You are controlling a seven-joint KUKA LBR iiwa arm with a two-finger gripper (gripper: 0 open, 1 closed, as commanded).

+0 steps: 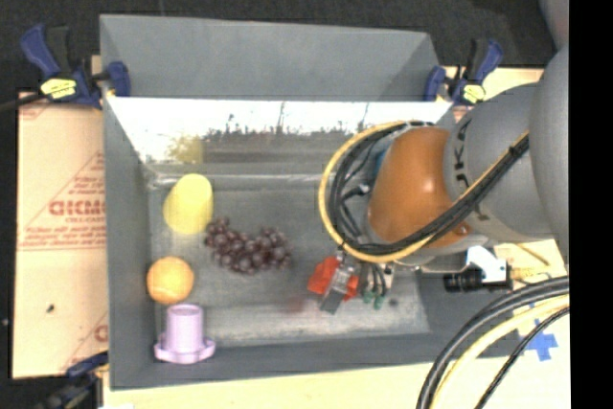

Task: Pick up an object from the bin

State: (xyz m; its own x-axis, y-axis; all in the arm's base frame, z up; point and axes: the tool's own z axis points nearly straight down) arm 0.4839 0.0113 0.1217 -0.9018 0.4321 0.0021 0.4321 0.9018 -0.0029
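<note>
The arm reaches in from the right and hangs over the right half of the bin. Its orange cover and a loop of cables hide most of the floor there. At the wrist's lower end, near the front right of the floor, lies a small red thing with a grey piece at its near end. It is right against the dark tip of the tool, and its kind is hard to make out. Whether the jaws are spread, pressed together or pinching it cannot be told, since the cover and cables stand in front.

Just left of the red thing is a bunch of dark grapes, close by but not touching it. Farther left a lemon lies near the left wall. A round orange fruit sits below the lemon, and a lilac plastic spool stands upright in the front left corner, just beside that fruit. These three are well apart from the wrist.
</note>
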